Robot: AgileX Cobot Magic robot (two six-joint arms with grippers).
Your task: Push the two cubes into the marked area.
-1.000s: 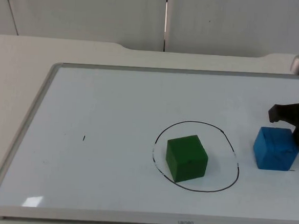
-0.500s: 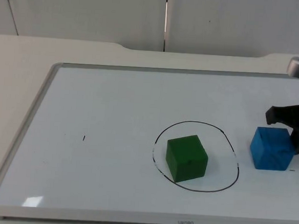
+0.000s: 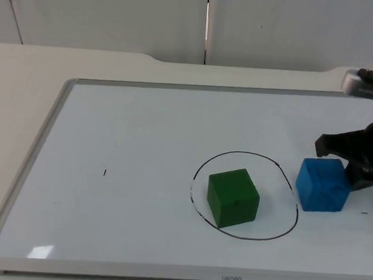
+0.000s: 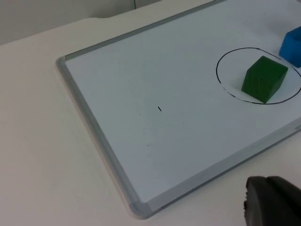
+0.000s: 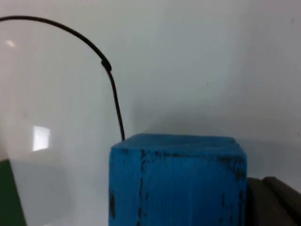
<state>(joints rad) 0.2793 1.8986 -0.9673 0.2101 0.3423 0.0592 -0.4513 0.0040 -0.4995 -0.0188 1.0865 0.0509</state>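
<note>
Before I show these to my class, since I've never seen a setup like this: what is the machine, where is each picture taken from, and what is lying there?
It is a robot with two black arms, each ending in a two-finger gripper. One picture comes from a fixed camera looking down on the table; the other two come from cameras on the arms' wrists. On the table lies a whiteboard with a drawn circle. A green cube sits inside the circle. A blue cube sits just outside it, almost at the line, with the right gripper pressed against its far side, pushing rather than holding. The left gripper waits off the board's near edge. Nothing is held.
</note>
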